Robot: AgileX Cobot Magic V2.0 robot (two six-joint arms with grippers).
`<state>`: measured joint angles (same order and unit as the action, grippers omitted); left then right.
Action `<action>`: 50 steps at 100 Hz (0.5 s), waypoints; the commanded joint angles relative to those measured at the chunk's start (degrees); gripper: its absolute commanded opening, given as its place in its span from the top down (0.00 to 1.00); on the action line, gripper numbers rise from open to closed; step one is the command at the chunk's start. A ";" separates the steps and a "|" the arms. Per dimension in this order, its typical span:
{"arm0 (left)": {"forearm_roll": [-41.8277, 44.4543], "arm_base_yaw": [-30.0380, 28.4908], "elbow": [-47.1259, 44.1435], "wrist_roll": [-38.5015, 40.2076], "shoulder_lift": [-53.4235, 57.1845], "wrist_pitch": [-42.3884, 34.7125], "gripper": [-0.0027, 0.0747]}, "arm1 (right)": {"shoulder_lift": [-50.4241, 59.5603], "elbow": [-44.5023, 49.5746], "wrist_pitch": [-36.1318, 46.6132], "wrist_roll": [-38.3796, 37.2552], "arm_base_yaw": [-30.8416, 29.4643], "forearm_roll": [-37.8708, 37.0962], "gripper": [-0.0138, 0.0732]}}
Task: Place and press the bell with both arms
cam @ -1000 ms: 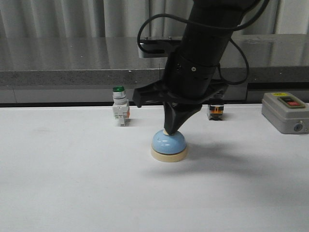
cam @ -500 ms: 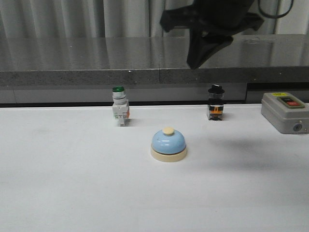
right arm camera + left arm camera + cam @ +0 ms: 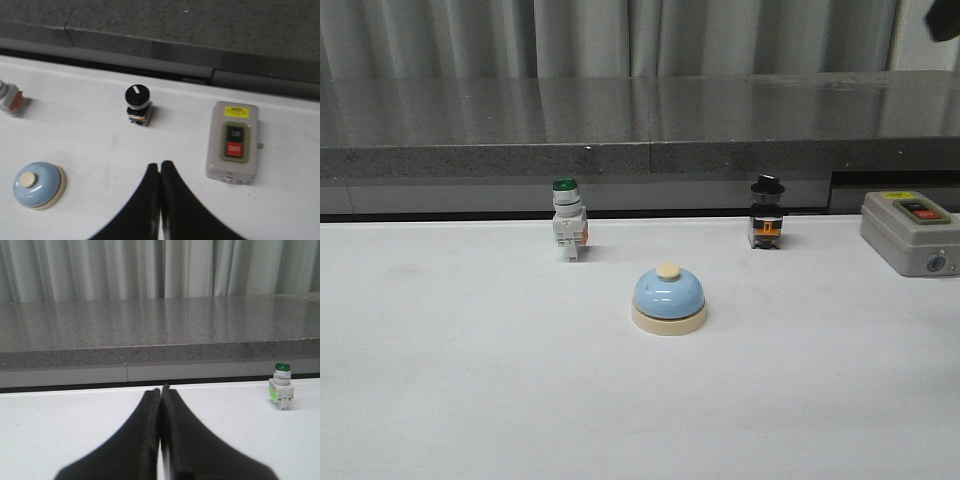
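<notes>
On the white bench [image 3: 470, 400] ahead of me stands a green-capped push-button switch [image 3: 568, 232] with a white body — upright, toward the back edge on my left. Well apart from it to my right stands a black-capped switch [image 3: 766, 213], also upright. Farther right lies a grey control box [image 3: 910, 232] with a yellow label, a black button and a red one marked OFF. Behind the bench runs a grey speckled stone ledge [image 3: 620, 120], and behind that hang pale pleated curtains [image 3: 570, 38].
</notes>
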<state>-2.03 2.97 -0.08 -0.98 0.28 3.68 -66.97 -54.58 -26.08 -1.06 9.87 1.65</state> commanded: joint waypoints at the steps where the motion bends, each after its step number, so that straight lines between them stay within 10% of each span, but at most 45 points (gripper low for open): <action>1: 0.03 -0.20 -2.37 0.58 1.73 -4.90 0.99 | 7.55 3.38 6.03 0.46 -2.65 -0.26 0.91; 50: 0.03 -0.20 -2.37 0.58 1.73 -4.90 0.99 | 42.14 22.52 8.71 0.46 -5.29 -0.26 0.91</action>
<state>-2.03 2.97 -0.08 -0.98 0.28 3.68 -29.22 -32.57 -22.18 -1.06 4.88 1.61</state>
